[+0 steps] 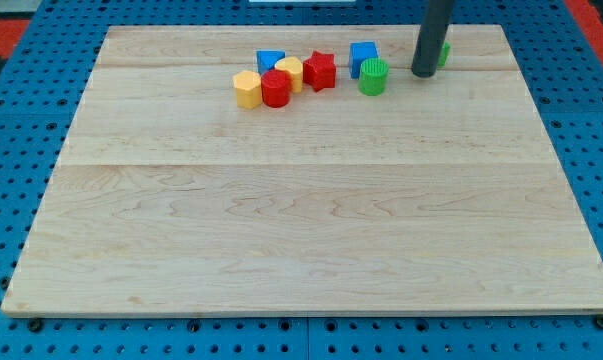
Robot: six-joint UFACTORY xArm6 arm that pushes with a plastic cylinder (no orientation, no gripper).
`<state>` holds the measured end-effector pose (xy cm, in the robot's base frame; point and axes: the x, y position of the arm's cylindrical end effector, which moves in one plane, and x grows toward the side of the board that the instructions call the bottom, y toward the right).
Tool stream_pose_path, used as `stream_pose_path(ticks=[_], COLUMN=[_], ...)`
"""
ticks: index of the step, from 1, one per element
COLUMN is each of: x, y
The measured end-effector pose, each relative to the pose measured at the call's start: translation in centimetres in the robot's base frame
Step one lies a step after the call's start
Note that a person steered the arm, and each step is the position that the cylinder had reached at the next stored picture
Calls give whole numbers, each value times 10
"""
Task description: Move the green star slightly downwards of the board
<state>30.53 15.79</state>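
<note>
- My tip (pixel 422 73) rests near the worktop's (pixel 311 230) top edge, right of the green cylinder (pixel 373 76).
- The green star (pixel 443 53) peeks from behind the rod, mostly hidden.
- No end effector jaws; just a rod.

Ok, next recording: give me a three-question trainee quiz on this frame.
1. True or false: my tip rests in the board's lower half.
2. Which block is mostly hidden behind the rod? A) red star B) green star C) blue cube
3. Fill in: the block just left of my tip is the green ____.

Key
1. False: it stands near the top edge of the board, right of the block cluster.
2. B: only a sliver of the green star shows at the rod's right side.
3. Cylinder: the green cylinder stands apart from my tip, below the blue cube.
</note>
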Motion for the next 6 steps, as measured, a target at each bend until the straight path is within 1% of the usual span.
stream_pose_path(ticks=[1, 2, 3, 4, 5, 6], x=[15, -7, -82, -97, -87, -76], y=[16, 75, 92, 41, 7, 7])
